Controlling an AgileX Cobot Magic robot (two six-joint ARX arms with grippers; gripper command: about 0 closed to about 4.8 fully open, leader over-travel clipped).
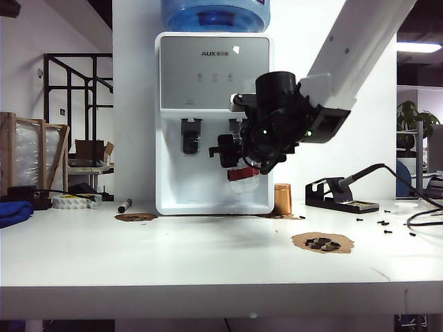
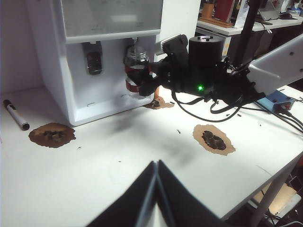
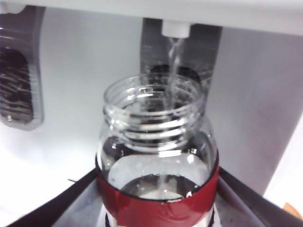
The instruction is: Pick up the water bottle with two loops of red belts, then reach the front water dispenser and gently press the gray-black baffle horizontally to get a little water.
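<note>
Under the right-hand tap of the tall white water dispenser with its gray front panel and blue jug on top, I see my right gripper holding the small clear water bottle with red bands upright, its jaws closed around the banded body, one on each side. The bottle's open threaded mouth sits just below the white spout, and a thin stream of water runs from the spout into it; a little water lies in the bottom. In the exterior view the bottle is mostly hidden behind the black wrist, with only a red band and the clear lower part showing. My left gripper hangs above the white table, well back from the dispenser, its jaws pressed together and holding nothing. A small copper-brown cylinder stands just beside the dispenser's base.
</note>
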